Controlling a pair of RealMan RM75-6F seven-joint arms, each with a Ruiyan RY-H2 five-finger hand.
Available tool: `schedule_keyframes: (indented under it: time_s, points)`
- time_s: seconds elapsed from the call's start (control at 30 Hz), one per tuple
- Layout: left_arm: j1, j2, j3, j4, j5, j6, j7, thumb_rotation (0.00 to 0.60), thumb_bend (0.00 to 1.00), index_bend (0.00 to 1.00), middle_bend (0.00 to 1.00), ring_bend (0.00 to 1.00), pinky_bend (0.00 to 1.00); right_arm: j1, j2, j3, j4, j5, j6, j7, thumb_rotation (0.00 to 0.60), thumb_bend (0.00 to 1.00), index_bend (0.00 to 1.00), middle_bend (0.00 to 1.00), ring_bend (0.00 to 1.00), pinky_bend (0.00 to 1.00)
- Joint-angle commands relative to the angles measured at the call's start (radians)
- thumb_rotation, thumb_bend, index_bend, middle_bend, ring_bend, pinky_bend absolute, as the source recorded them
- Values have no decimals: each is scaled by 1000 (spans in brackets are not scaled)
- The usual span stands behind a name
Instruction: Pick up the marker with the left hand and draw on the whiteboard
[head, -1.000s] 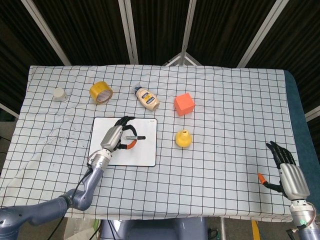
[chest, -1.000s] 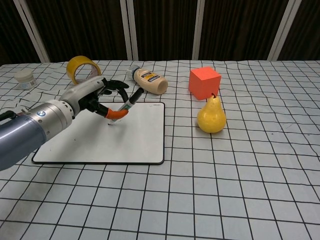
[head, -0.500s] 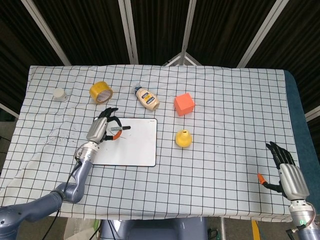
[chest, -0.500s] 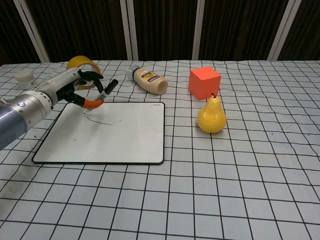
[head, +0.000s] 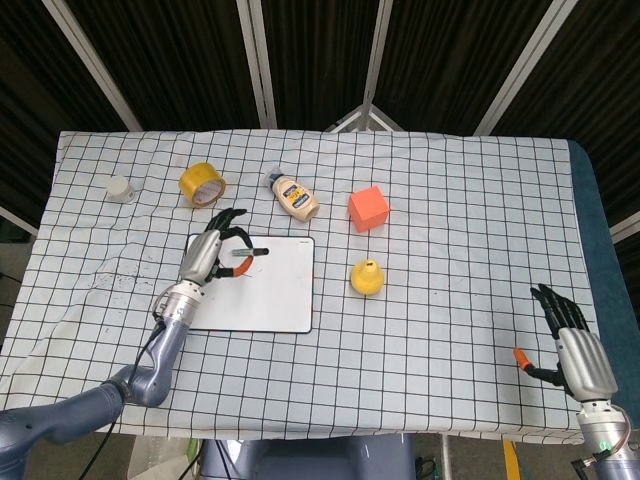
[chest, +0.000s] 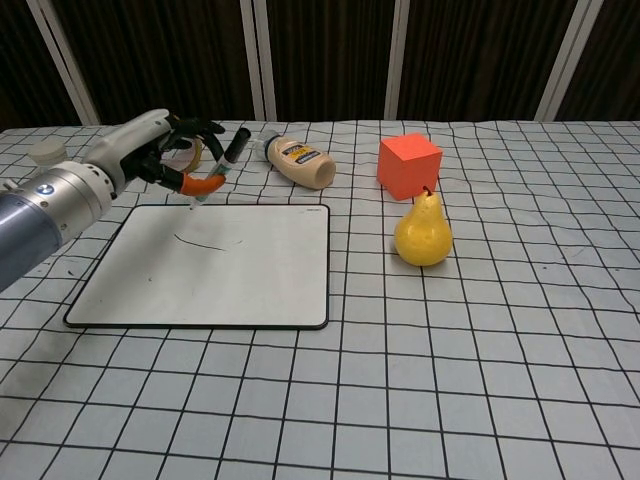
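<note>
Since the frame half a second earlier, the left hand (chest: 160, 155) has lifted off the board and now sits above the far edge of the whiteboard (chest: 255, 285), carrying the marker (chest: 220, 168) clear of the surface. One second earlier the same hand was near the board's centre; the dark stroke (chest: 200, 241) on the white surface is absent from that frame and present now.

The left hand pinches the marker between thumb and fingers, with the other fingers held out clear of the barrel. The marker is tilted, with its black upper end toward the mayonnaise bottle (chest: 297, 162) and its tip pointing down at the board's far edge. In the chest view the tip appears raised off the surface; the tilt likely keeps the tip visible and leaves the hand clear of the stroke.

The right hand (head: 578, 348) rests at the near right corner of the table (head: 470, 250), fingers apart and holding nothing, well away from the work area, since the task assigns drawing to the left hand only.

Judgement: the pick-up is complete and one stroke is drawn. Any further stroke requires lowering the tip back onto the board.
</note>
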Motion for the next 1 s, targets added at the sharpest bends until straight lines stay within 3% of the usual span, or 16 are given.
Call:
schedule_keyframes:
  time_s: [0.03,0.47,1.0]
  points:
    - [-17,-24,0,-20,-9,-10,34,600,540,657,105,0,56,0,1,0,1,1,0,3,600,325,0,0,0,0]
    - [-74,-113,-30,-3,-79,-32,181,600,540,658,105,0,56,2,6,1,4,0,-6,17,600,324,0,0,0,0]
    - [-85,-144,-31,19,-110,-47,215,600,540,661,107,0,56,4,6,2,4,3,-8,19,600,324,0,0,0,0]
